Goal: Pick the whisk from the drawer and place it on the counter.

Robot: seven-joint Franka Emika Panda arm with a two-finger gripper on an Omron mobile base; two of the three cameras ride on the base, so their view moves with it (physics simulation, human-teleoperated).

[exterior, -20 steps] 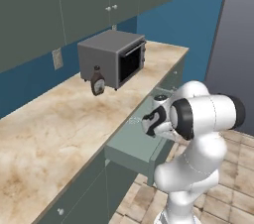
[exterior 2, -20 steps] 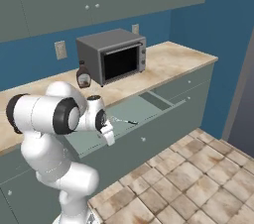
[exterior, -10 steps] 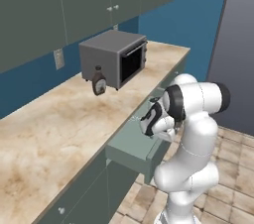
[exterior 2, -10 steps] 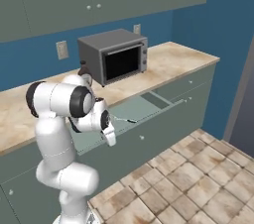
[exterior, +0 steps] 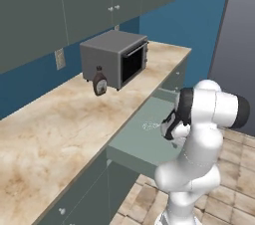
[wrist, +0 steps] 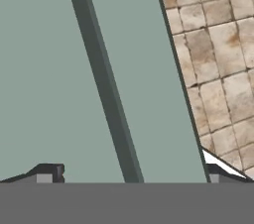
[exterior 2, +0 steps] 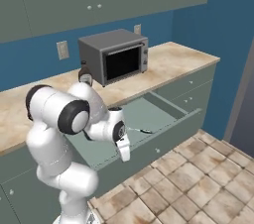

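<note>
The drawer (exterior: 130, 145) stands pulled out below the counter (exterior: 60, 119), its grey-green floor bare apart from the whisk (exterior: 148, 126). The whisk lies flat with pale wire loops and a thin dark handle (exterior 2: 142, 130). My gripper (exterior: 167, 132) hangs over the drawer's front part, just right of the whisk and apart from it. It is open and holds nothing. From the right base view the gripper (exterior 2: 123, 147) points down at the drawer's front edge. In the hand view the fingertips (wrist: 49, 173) stand wide apart over the drawer's front wall (wrist: 106, 94).
A grey toaster oven (exterior: 115, 57) stands on the counter at the back, with a brown syrup bottle (exterior: 100, 81) beside it. Wall cabinets (exterior: 74, 0) hang above. Tiled floor (exterior 2: 198, 178) lies in front of the drawer.
The arm has swung and the gripper has shifted outward together with the drawer's front edge. The jaws stayed open. The whisk has moved outward with the drawer.
</note>
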